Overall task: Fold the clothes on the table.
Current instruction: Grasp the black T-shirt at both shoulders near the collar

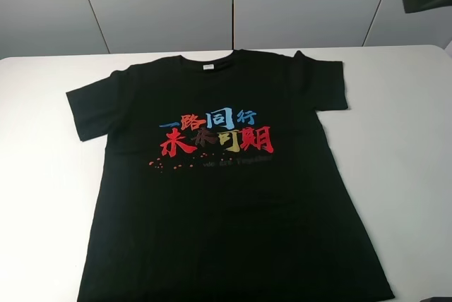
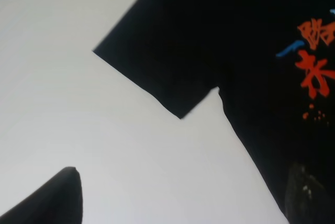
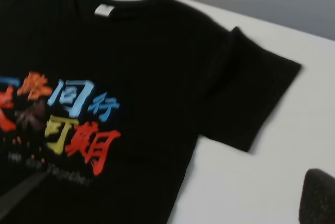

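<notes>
Left end effector fingers [image 2: 52,200] are black, round-tipped; right end effector finger [image 3: 319,199] is speckled.

The black T-shirt [image 3: 157,51] lies on the white table [image 3: 272,182]. A white label [image 3: 103,10] sits at its collar; coloured characters [image 3: 68,114] cross its chest. One sleeve [image 3: 251,98] lies flat.

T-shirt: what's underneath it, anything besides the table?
The T-shirt lies flat, print up, on the white table, which shows on both sides and beyond the collar. Anything beneath the fabric itself is covered; no lump shows through.
</notes>
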